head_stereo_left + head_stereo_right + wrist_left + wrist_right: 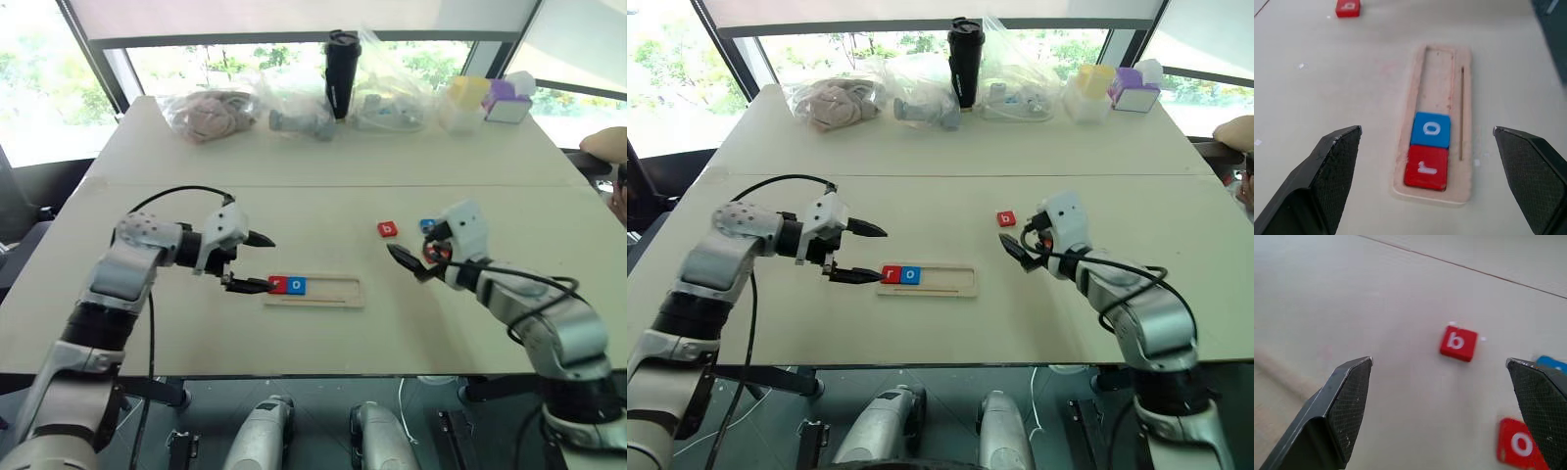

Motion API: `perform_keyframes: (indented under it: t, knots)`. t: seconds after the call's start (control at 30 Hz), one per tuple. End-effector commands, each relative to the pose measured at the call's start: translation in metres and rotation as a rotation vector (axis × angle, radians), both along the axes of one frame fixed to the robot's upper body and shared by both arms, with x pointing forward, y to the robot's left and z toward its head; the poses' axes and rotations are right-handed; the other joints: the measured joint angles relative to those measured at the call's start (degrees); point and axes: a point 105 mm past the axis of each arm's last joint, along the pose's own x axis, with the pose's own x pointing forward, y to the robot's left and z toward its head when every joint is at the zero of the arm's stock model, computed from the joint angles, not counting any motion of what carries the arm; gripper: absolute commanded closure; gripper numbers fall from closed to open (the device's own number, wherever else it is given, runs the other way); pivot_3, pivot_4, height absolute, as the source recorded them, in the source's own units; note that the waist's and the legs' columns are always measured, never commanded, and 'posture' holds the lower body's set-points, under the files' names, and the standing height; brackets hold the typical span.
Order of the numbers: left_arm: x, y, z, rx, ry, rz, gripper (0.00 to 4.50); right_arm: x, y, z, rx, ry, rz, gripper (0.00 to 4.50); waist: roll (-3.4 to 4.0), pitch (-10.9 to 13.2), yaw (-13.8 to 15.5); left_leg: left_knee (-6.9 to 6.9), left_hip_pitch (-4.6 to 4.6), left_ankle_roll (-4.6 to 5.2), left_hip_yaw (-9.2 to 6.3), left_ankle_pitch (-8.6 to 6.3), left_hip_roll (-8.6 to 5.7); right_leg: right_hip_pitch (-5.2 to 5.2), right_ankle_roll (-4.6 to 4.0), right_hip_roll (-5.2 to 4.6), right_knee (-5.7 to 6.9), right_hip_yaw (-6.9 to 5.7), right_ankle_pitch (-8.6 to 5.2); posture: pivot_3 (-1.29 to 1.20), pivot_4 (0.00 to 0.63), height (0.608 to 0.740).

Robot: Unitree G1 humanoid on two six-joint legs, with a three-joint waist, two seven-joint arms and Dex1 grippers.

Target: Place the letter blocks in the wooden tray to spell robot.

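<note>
Next up: red square "b" block [1458,343] on the tabletop [196,157], at two o'clock from the long wooden tray [338,293] already holding "r" and "o". Right gripper [1442,396] wide open; left gripper [1425,161] open, empty. Go slow, pinch flat sides.

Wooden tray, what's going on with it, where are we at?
The wooden tray holds two letter blocks at its left end: a red r and a blue o, side by side; the rest is unfilled. The left gripper hangs open just left of the tray, holding nothing. The right gripper is open too, facing the red b lying loose on the table. A red o and a blue block wait beside it.
</note>
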Motion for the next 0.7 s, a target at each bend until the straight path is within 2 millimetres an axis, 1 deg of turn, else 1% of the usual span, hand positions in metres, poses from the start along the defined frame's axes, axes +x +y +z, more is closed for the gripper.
perform_keyframes:
  t: [0.03,0.07,0.13,0.3,0.37,0.47,0.63,0.7]
  knots:
    - [-0.022,0.008,0.007,-0.008,0.027,0.023,0.01,0.020,0.004,0.008,0.023,-0.031,-0.033,0.00,0.00,0.01,-0.48,-0.12,-0.01,-0.01,-0.01,0.04,-0.02,-0.07,0.04,0.01,0.07,0.00,0.02,0.00,0.150,0.740]
    - [-0.025,0.011,0.008,-0.011,0.031,0.050,0.01,0.028,0.005,0.008,0.030,-0.027,-0.049,0.00,0.01,0.02,-0.64,-0.18,-0.01,-0.03,0.01,0.05,-0.02,-0.14,0.12,0.02,0.11,0.04,0.06,0.00,0.150,0.740]
    - [-0.026,0.019,0.012,-0.032,0.025,0.128,0.01,0.042,0.010,0.002,0.045,0.003,-0.063,0.00,0.02,0.03,-0.80,-0.22,-0.04,-0.11,0.01,0.12,-0.02,-0.25,0.21,0.05,0.24,0.06,0.11,0.00,0.150,0.740]
    - [-0.031,0.033,0.019,-0.044,-0.003,0.263,0.01,0.065,0.025,-0.009,0.059,0.067,-0.050,0.00,0.03,0.03,-0.84,-0.18,0.13,-0.24,-0.03,0.20,0.06,-0.14,-0.02,0.18,0.30,0.05,0.00,0.00,0.150,0.740]
    - [-0.032,0.038,0.022,-0.029,-0.024,0.299,0.01,0.070,0.027,-0.013,0.051,0.097,-0.059,0.00,0.03,0.04,-0.77,-0.17,0.14,-0.26,-0.04,0.21,0.06,-0.17,-0.04,0.19,0.30,0.05,0.01,0.00,0.150,0.740]
    - [-0.032,0.045,0.027,0.000,-0.054,0.332,0.01,0.075,0.024,-0.017,0.032,0.126,-0.091,0.00,0.03,0.04,-0.84,-0.17,0.13,-0.29,-0.03,0.23,0.05,-0.37,-0.04,0.19,0.32,0.07,0.02,0.00,0.150,0.740]
    - [-0.031,0.048,0.045,-0.032,-0.108,0.360,0.01,0.080,0.027,-0.022,-0.016,0.157,-0.108,0.00,0.04,0.03,-0.91,-0.21,0.13,-0.32,-0.02,0.24,0.05,-0.41,-0.03,0.20,0.34,0.08,0.03,0.00,0.150,0.740]
    - [-0.029,0.049,0.050,-0.061,-0.126,0.380,0.00,0.079,0.029,-0.023,-0.029,0.162,-0.103,0.55,0.04,0.03,-0.88,-0.21,0.14,-0.32,-0.03,0.24,0.05,-0.41,-0.03,0.20,0.35,0.08,0.03,0.00,0.150,0.740]
